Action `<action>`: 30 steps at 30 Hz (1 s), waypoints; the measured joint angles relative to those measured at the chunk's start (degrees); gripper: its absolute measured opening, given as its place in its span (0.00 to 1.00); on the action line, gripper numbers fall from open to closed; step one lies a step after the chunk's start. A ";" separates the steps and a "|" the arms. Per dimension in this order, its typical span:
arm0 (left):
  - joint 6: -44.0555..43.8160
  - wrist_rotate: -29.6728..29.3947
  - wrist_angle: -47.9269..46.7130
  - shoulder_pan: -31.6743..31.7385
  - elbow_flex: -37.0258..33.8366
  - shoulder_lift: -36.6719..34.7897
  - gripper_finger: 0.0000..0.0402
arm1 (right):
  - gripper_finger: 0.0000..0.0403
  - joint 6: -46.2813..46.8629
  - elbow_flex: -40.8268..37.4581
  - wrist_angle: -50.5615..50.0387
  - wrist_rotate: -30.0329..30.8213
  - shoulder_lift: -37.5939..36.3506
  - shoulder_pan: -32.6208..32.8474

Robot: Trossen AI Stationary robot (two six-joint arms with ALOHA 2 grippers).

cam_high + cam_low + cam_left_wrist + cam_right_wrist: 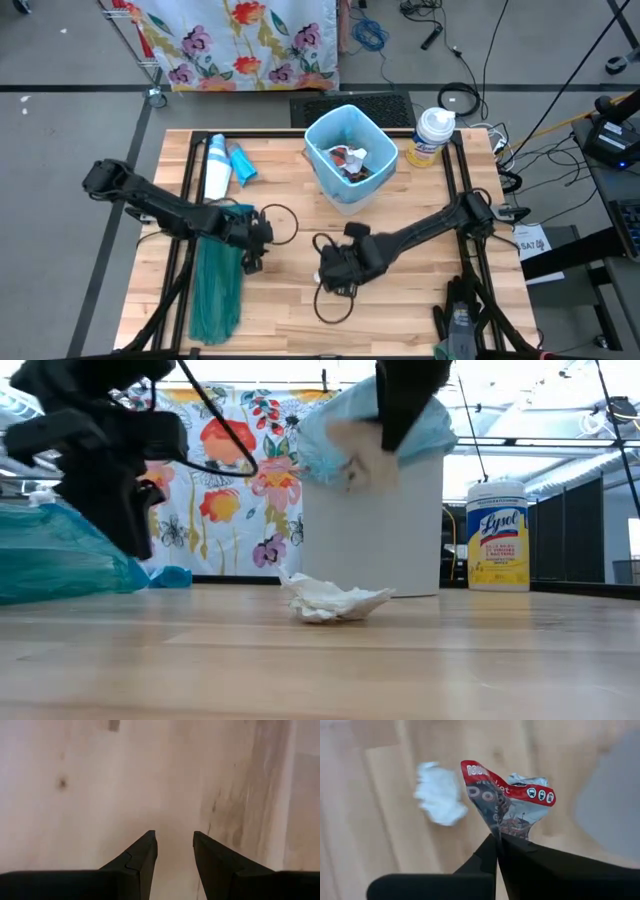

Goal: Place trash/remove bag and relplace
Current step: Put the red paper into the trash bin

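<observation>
A white bin (380,530) lined with the pale blue bag (318,150) stands at the table's far middle, with trash (352,162) inside. My right gripper (497,837) hovers above the table's middle, shut on a crumpled wrapper (512,802) with a red strip. A crumpled white paper (332,600) lies on the wood below it. My left gripper (175,845) is open over bare wood, next to the teal bag (215,290) at the near left. My right gripper pinches the wrapper's lower crumpled end (501,831) between its two fingers, which slant down from above. The wrapper sticks out past the fingertips, its red strip (520,790) farthest from them. It is lifted clear of the table.
A white bottle (215,165) and a blue object (243,163) lie at the far left. A Lysol wipes tub (432,135) stands right of the bin. Black cables (330,300) loop over the near middle. There is open wood at the near right.
</observation>
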 joint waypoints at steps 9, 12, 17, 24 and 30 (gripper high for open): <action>10.26 4.08 -0.54 11.27 -2.27 -5.42 0.33 | 0.00 -1.86 19.74 -12.65 5.92 -0.01 -4.17; 12.91 4.80 -0.99 14.34 -2.52 -6.81 0.33 | 0.00 -3.99 26.60 -13.34 9.76 0.00 -5.85; 16.55 6.48 -1.58 18.52 -2.74 -7.55 0.33 | 0.00 -5.31 25.53 -10.23 18.11 -5.13 -9.04; 18.03 10.38 -1.62 21.74 -2.74 -7.55 0.33 | 0.00 -4.20 25.52 -11.23 21.96 -10.11 -15.36; 19.01 10.59 -1.61 21.85 -2.72 -7.53 0.33 | 0.02 -3.74 25.47 -14.68 19.34 -9.98 -21.56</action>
